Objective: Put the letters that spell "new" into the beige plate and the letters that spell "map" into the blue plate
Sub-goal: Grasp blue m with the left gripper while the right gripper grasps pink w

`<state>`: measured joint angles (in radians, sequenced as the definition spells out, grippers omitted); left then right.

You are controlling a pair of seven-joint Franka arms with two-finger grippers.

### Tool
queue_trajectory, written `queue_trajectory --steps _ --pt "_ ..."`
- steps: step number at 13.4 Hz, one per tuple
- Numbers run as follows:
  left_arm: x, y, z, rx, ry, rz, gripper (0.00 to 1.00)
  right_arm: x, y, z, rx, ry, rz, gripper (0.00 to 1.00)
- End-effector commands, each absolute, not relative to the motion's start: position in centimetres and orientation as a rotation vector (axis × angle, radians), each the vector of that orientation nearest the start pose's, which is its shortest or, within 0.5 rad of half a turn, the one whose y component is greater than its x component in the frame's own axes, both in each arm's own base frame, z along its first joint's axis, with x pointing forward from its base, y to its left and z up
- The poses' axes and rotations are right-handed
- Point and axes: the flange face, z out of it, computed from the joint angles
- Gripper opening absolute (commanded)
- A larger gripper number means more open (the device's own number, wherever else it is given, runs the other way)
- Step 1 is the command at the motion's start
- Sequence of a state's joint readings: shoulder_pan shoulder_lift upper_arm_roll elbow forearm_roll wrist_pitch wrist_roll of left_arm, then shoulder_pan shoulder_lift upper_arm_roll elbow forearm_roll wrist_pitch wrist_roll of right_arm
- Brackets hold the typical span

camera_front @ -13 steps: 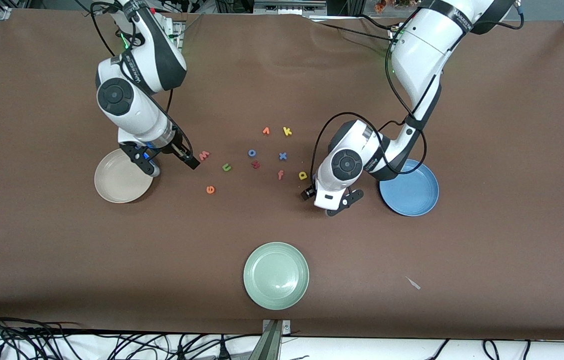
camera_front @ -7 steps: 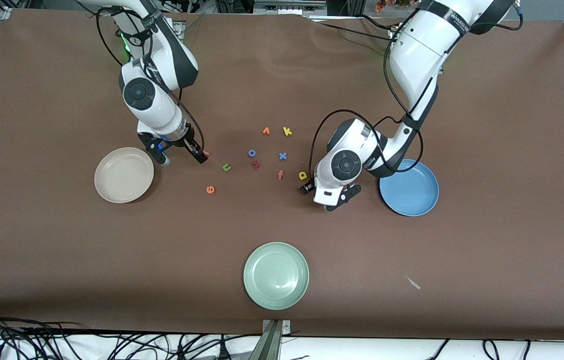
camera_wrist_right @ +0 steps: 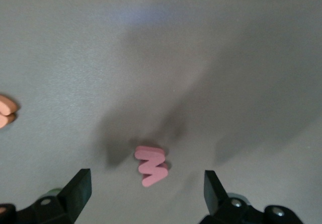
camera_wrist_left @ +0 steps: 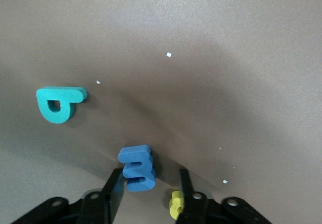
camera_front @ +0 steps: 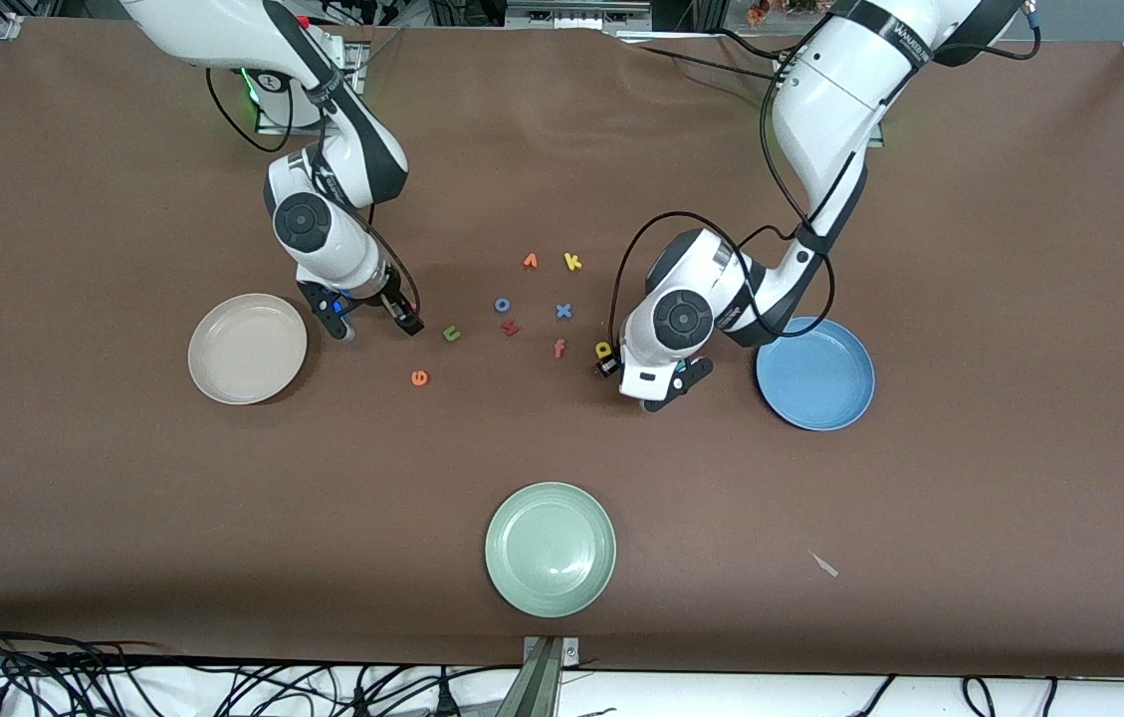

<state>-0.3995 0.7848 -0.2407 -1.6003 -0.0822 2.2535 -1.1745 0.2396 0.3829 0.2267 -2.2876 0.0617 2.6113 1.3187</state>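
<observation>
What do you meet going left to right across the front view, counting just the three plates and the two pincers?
beige plate → right pincer → green plate → left pincer → blue plate

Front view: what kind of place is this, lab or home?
Most likely a robotics lab bench: a brown-covered table framed with aluminium rails, loose cables along its edge, and foam letters laid out between plates.
</observation>
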Motion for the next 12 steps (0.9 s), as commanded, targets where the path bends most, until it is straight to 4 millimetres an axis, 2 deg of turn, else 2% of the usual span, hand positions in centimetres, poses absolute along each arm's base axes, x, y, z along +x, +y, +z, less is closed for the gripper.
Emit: queue_trajectory --steps 1,3,6,7,8,9,12 --pt "55.0 -38.8 17.7 -3.002 -1.027 0.407 0.45 46.7 24.5 17.9 -2.766 1.392 0.192 0.95" --pt "55.2 -38.7 17.8 -3.005 -1.028 0.405 0.23 46.5 24.5 17.0 -2.766 1.391 0.196 0.87" --pt "55.5 -38.5 17.9 -3.006 -1.029 0.394 0.20 46.2 24.9 16.5 -2.770 1.380 0.196 0.73" --pt "55.5 -38.6 18.1 -3.009 -1.024 0.389 0.16 46.2 25.0 16.5 -2.771 1.375 0.197 0.65" --pt "55.6 -38.6 18.1 -3.015 -1.006 0.384 0.03 46.3 24.9 16.6 -2.771 1.373 0.195 0.54" --pt "55.6 -38.8 18.1 -3.033 -0.967 0.379 0.00 46.2 24.9 16.5 -2.775 1.367 0.196 0.45" --pt "55.8 -38.8 18.4 -3.044 -0.947 0.371 0.00 46.3 24.9 16.5 -2.777 1.364 0.195 0.30"
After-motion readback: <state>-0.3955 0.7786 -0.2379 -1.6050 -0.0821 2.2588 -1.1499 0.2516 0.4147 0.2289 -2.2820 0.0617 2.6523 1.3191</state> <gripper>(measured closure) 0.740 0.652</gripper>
